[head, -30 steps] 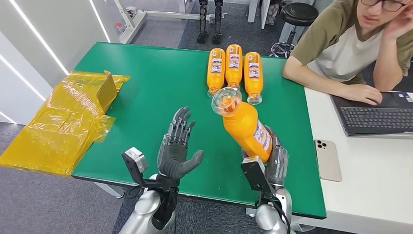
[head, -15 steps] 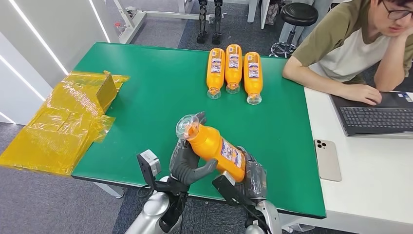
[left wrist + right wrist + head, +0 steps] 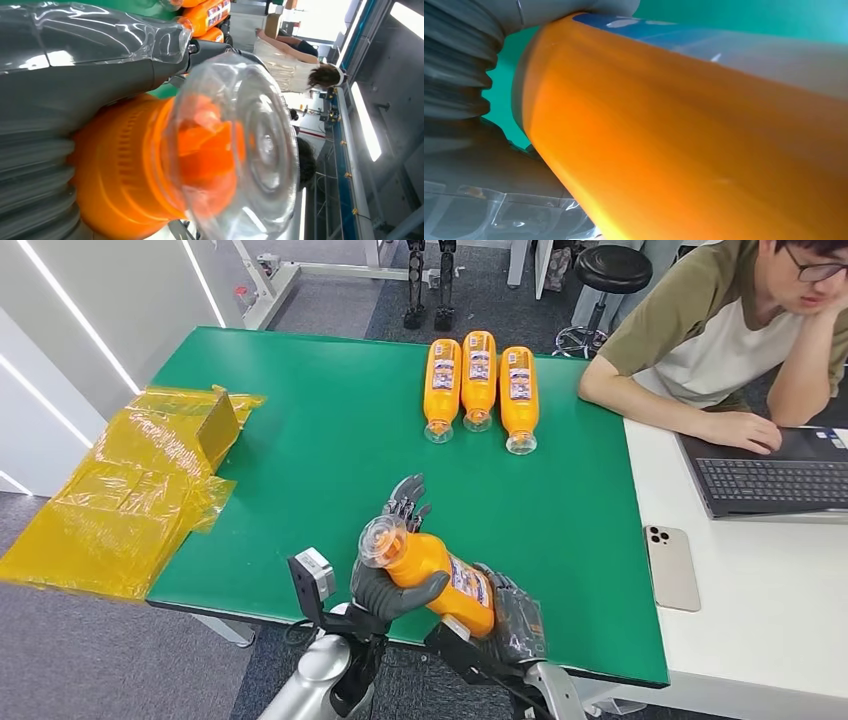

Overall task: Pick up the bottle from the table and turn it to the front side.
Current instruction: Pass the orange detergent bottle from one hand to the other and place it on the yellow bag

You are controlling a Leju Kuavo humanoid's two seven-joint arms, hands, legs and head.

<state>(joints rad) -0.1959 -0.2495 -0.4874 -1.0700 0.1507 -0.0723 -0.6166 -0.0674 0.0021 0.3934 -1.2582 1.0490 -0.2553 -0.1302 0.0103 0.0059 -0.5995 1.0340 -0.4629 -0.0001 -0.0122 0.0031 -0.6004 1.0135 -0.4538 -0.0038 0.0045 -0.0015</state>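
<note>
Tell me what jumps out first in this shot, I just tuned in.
The orange bottle stands out: it is held off the green table near its front edge, with the right hand around its body and the left hand at its neck end, clear cap toward the left. Three more orange bottles lie side by side at the far edge, near a seated person.

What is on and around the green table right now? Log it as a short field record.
held item: orange bottle, tilted, clear cap end toward the robot's left
right robot hand: grips the bottle's base end
left robot hand: wraps the bottle near its neck
table: green, three more orange bottles lying side by side at the far edge
left of table: yellow plastic wrapping
right: person at a laptop, phone on the white desk
</note>
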